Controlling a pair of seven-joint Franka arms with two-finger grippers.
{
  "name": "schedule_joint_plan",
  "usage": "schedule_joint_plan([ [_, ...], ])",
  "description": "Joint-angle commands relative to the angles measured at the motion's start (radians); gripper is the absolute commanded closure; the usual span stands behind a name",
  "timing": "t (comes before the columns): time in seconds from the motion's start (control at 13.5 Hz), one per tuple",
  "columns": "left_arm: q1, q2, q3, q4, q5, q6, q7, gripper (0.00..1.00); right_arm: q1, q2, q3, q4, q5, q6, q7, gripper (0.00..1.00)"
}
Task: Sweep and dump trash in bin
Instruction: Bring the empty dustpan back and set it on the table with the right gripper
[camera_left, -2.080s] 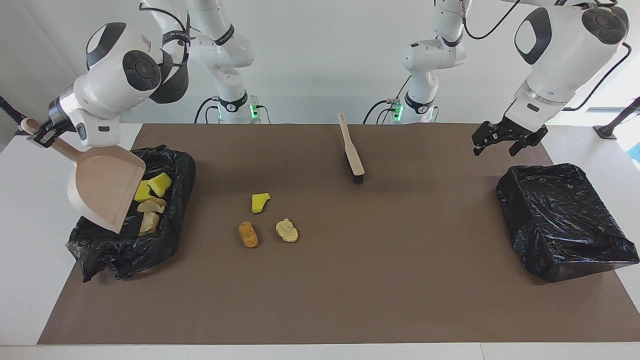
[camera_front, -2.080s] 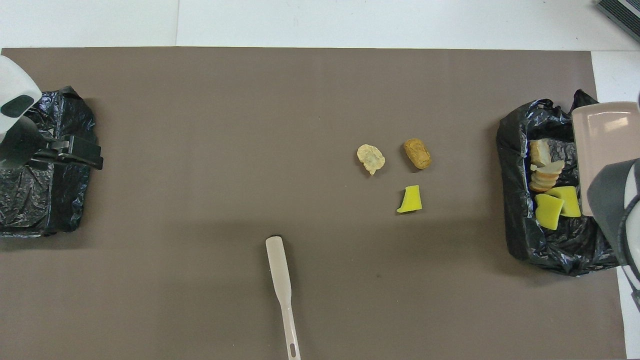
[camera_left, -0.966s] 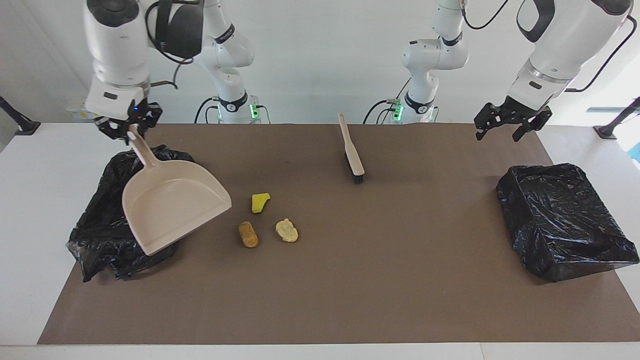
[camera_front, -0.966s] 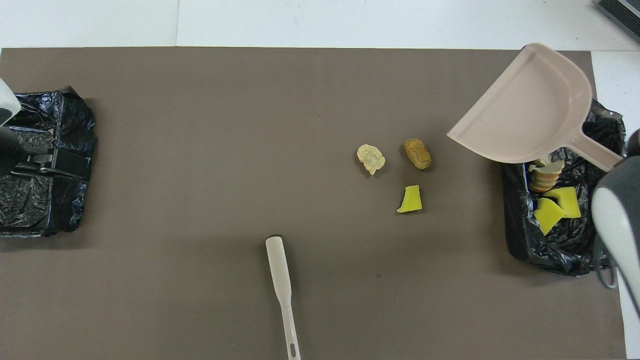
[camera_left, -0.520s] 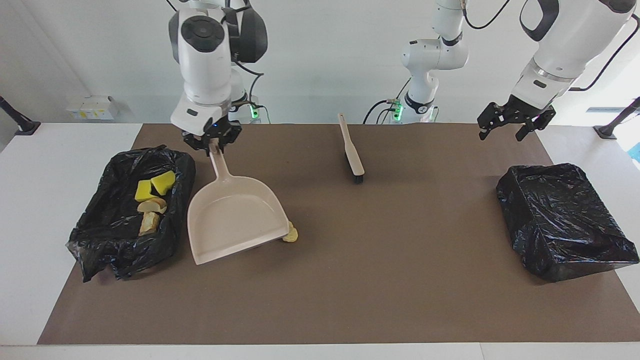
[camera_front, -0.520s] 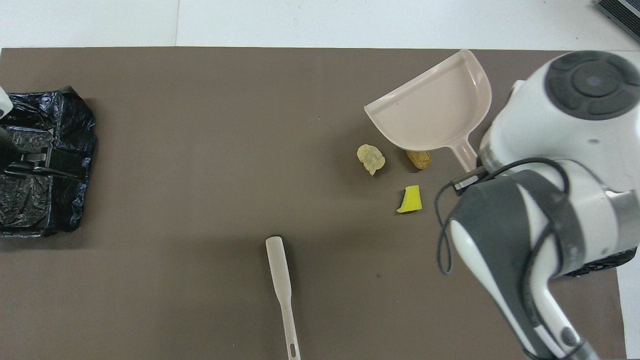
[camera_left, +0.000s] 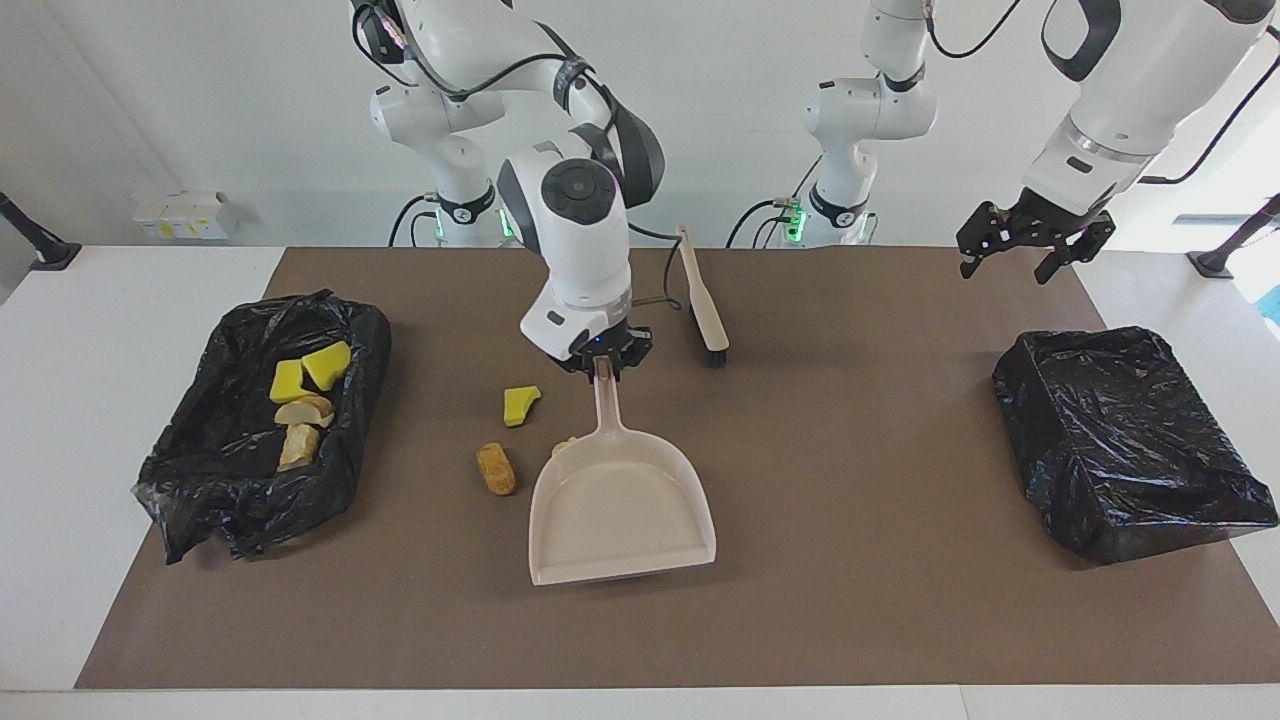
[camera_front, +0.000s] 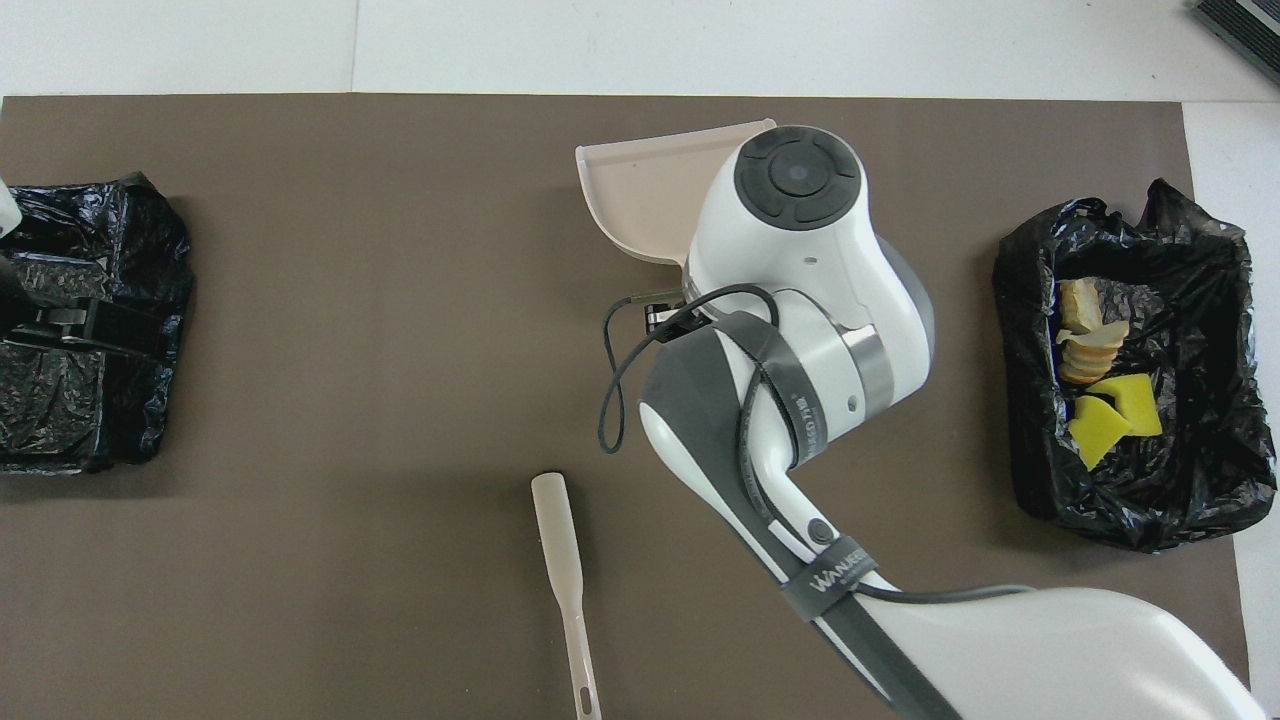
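My right hand (camera_left: 603, 366) is gripping the dustpan (camera_left: 620, 510) handle beside three trash bits (camera_left: 497, 468); my left hand (camera_left: 1030, 243) is hanging wide open over the surface (camera_left: 860, 440).

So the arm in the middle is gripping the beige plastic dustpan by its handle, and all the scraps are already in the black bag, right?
Not all. In the facing view the right gripper does grip the beige plastic dustpan by its handle, but a yellow sponge chunk, an orange-brown bread-like piece and a pale piece peeking out beside the pan lie on the brown mat. Only four scraps are in the black bag.
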Motion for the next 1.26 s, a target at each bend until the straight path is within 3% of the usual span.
schedule_joint_plan([
  [0.0, -0.012, -0.002, 0.014, 0.001, 0.000, 0.031, -0.001, 0.00, 0.074, 0.097, -0.016, 0.109, 0.020, 0.022, 0.105, 1.00],
  [0.3, -0.013, -0.005, 0.015, -0.005, 0.000, 0.038, 0.005, 0.00, 0.108, 0.154, -0.004, 0.123, 0.029, 0.119, 0.144, 1.00],
  [0.89, -0.015, -0.008, 0.014, -0.011, 0.000, 0.035, 0.002, 0.00, 0.130, 0.192, 0.004, 0.099, 0.119, 0.150, 0.144, 1.00],
  [0.97, -0.015, -0.011, 0.014, -0.019, 0.000, 0.036, 0.001, 0.00, 0.130, 0.192, 0.004, 0.088, 0.115, 0.151, 0.144, 0.82],
  [1.04, -0.016, -0.012, 0.014, -0.022, 0.000, 0.035, -0.001, 0.00, 0.132, 0.186, 0.004, 0.070, 0.106, 0.175, 0.142, 0.53],
  [1.11, -0.016, -0.014, 0.014, -0.022, -0.002, 0.036, 0.000, 0.00, 0.132, 0.183, 0.004, 0.066, 0.101, 0.192, 0.138, 0.02],
  [1.19, -0.016, -0.015, 0.014, -0.025, 0.000, 0.036, 0.000, 0.00, 0.133, 0.183, 0.004, 0.068, 0.090, 0.191, 0.132, 0.00],
])
